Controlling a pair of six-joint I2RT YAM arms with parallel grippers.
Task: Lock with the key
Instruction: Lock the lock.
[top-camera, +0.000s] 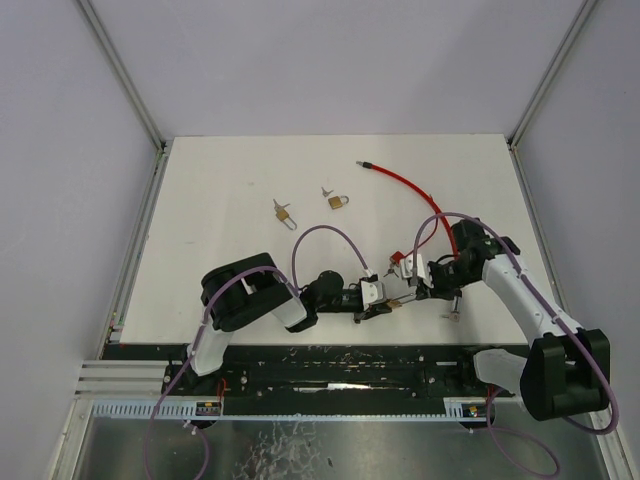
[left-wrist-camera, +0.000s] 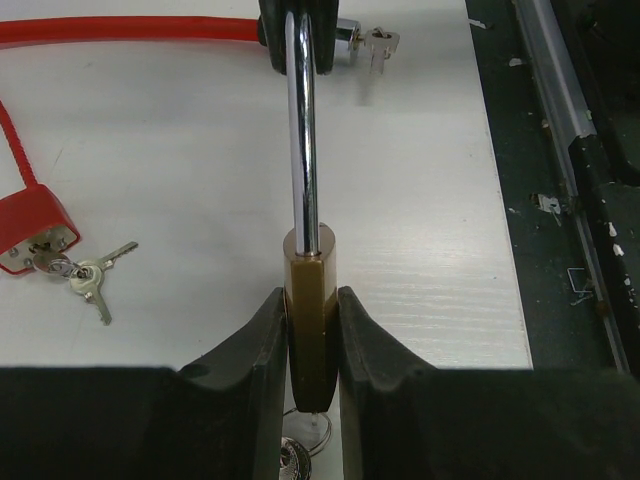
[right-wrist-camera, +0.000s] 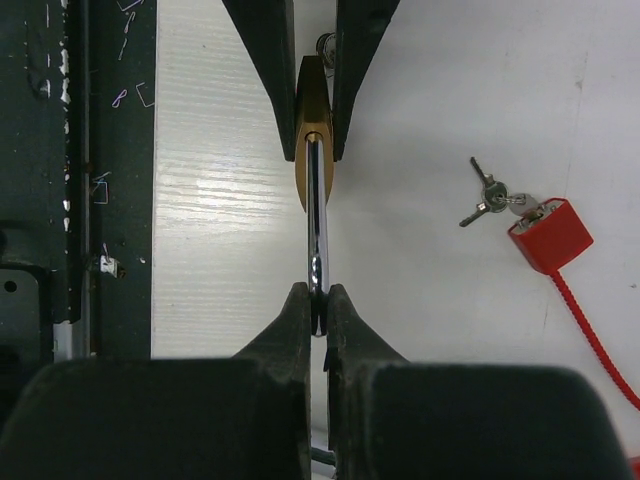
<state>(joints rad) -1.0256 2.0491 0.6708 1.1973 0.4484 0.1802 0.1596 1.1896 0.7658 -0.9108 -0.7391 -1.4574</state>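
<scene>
A brass padlock (left-wrist-camera: 306, 275) with a long chrome shackle (left-wrist-camera: 303, 130) is held off the white table between my two grippers. My left gripper (left-wrist-camera: 310, 300) is shut on the brass body (right-wrist-camera: 313, 110). My right gripper (right-wrist-camera: 318, 295) is shut on the far end of the shackle (right-wrist-camera: 317, 220). Under the padlock's bottom show a key ring and a key head (left-wrist-camera: 298, 455); whether the key sits in the keyhole is hidden. In the top view both grippers meet near the table's front edge, left (top-camera: 388, 300) and right (top-camera: 428, 290).
A red cable lock (top-camera: 405, 185) curves across the right of the table, with its red head (left-wrist-camera: 35, 225) and a pair of keys (left-wrist-camera: 90, 280) close by. Two small brass padlocks (top-camera: 284, 213) (top-camera: 338, 201) lie further back. The black rail (right-wrist-camera: 60, 180) borders the table's near edge.
</scene>
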